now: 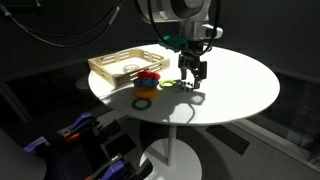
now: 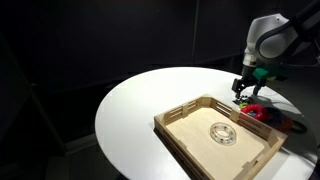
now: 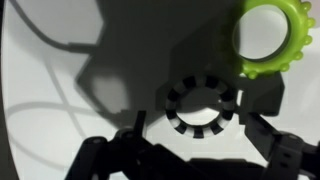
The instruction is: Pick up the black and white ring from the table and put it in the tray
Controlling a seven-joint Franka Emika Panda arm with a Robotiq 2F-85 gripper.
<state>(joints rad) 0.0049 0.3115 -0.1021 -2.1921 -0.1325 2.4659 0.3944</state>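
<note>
Gripper [image 3: 200,135] hangs low over the table [image 1: 240,85], fingers [image 3: 275,145] spread apart and holding nothing. The black and white ring [image 3: 203,105] lies flat on the tabletop in the gripper's shadow, and in the wrist view it sits between the two fingertips and slightly ahead of them. The jaws are wide enough to straddle it, which reads as lining up for a pinch across the ring's outer edge. A flat ring gives little height to catch, so the low vertical approach makes sense. A pale green ring [image 3: 275,38] lies just beside the target, apart from it but near the far finger's side, which probably explains why the jaws are centred so closely on the target alone. A stack of coloured rings [image 1: 150,79] stands beside the tray [image 2: 180,110]. The tray sits well apart on the same table and holds one pale ring [image 2: 222,132] near its middle, with open floor around it. Judgement: the grasp is not yet made, and the lift and carry to the tray remain. Risks are the ring sliding as the fingers close, or a finger clipping the green ring.
</note>
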